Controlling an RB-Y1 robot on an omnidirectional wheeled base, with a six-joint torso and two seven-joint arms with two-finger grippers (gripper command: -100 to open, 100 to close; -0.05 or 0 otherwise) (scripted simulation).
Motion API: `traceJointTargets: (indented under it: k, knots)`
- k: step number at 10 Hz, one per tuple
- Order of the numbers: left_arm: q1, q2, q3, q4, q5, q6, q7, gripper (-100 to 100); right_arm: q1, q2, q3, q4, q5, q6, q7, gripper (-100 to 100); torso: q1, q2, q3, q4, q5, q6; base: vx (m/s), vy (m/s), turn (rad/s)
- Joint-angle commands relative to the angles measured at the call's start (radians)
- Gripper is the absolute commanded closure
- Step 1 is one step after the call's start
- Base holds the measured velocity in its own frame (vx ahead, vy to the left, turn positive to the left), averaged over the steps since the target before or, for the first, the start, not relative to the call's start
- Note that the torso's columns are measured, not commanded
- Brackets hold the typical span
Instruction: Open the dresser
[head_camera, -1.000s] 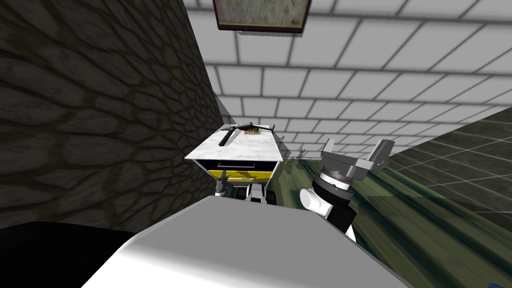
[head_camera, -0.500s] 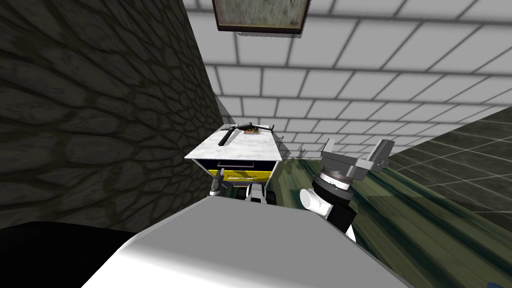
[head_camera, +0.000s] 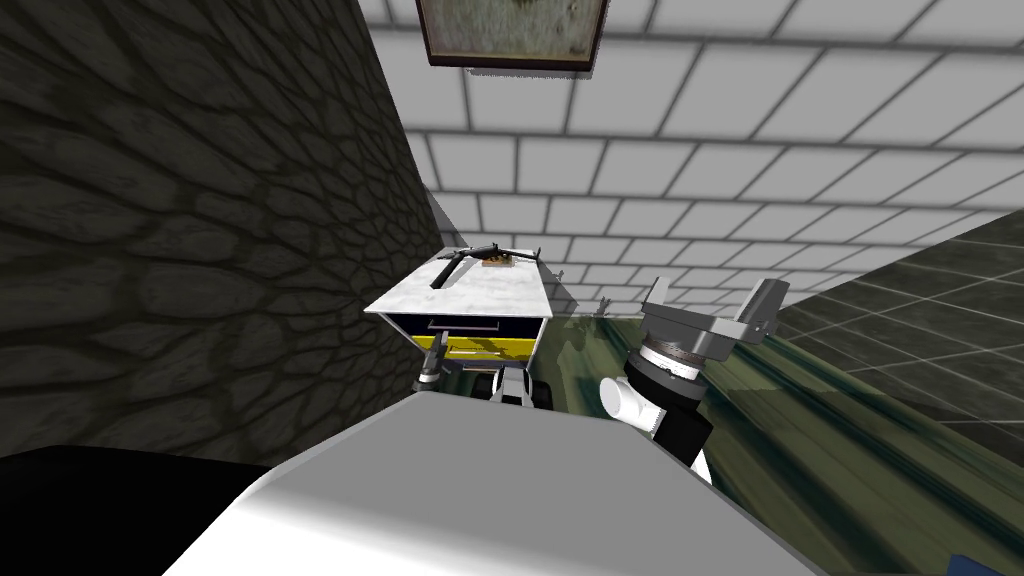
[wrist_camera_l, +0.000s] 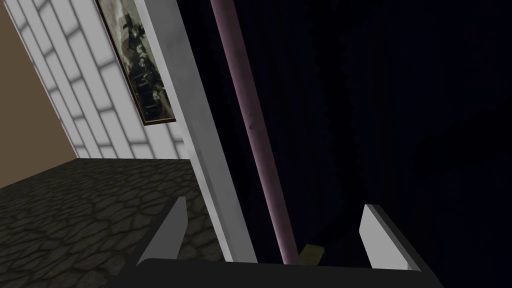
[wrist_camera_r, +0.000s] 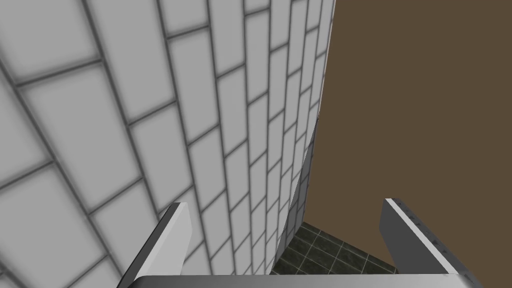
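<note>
Head view: one dresser (head_camera: 460, 300) in the corner by the dark stone wall (head_camera: 200, 220). It sits at 12 o'clock from the left claw (head_camera: 431, 368), which is just below its front. Two drawer fronts: dark blue one (head_camera: 515, 327) above, yellow one (head_camera: 500, 348) under it. Its white surface (head_camera: 500, 285) carries two items, a long black object (head_camera: 455, 265) and a small brown one (head_camera: 498, 262). Right claw (head_camera: 714, 298) is at 3 o'clock of the dresser, well apart, raised, fingers spread. One framed picture (head_camera: 510, 30) at 12 on the tiled wall.

Left wrist view: left claw (wrist_camera_l: 274, 203) stands open. One pinkish bar (wrist_camera_l: 250, 125) runs between its fingers, touching neither, against the dresser's dark front (wrist_camera_l: 375, 100). The surface's white edge (wrist_camera_l: 190, 100) lies just beside the bar.

Right wrist view: right claw (wrist_camera_r: 286, 202) open.

Vs 1.0 s ago: left claw is in about the same place in the head view. The whole head picture has slid a little, so that's my head moving, not the dresser. Right claw unchanged.
</note>
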Motion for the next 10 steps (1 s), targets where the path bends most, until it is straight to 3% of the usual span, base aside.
traceJointTargets:
  k: [1, 6, 7, 10]
  knots:
    - [-0.008, -0.034, 0.0, -0.043, 0.002, 0.045, 0.008, -100, 0.0, 0.0, 0.0, 0.0, 0.0, 0.0, 0.0, 0, 0.001, -0.001, 0.0, 0.0, 0.0, 0.0, -0.028, -0.092, 0.007]
    - [-0.01, -0.131, 0.0, -0.053, 0.002, 0.054, 0.009, -100, 0.0, 0.0, 0.0, 0.0, 0.0, 0.0, 0.0, 0, 0.002, -0.001, -0.001, 0.0, 0.001, 0.0, -0.011, -0.029, 0.001]
    - [-0.013, -0.119, 0.002, -0.045, 0.003, 0.05, 0.01, -100, 0.0, 0.0, 0.0, 0.0, 0.0, 0.0, 0.0, 0, 0.001, 0.0, 0.0, 0.0, 0.0, 0.0, 0.0, 0.0, 0.0]
    - [-0.061, -0.103, 0.004, -0.08, 0.012, 0.131, 0.018, -100, 0.0, 0.0, 0.0, 0.0, 0.0, 0.0, 0.0, 0, -0.001, 0.001, 0.001, 0.0, 0.0, 0.0, -0.029, -0.019, 0.018]
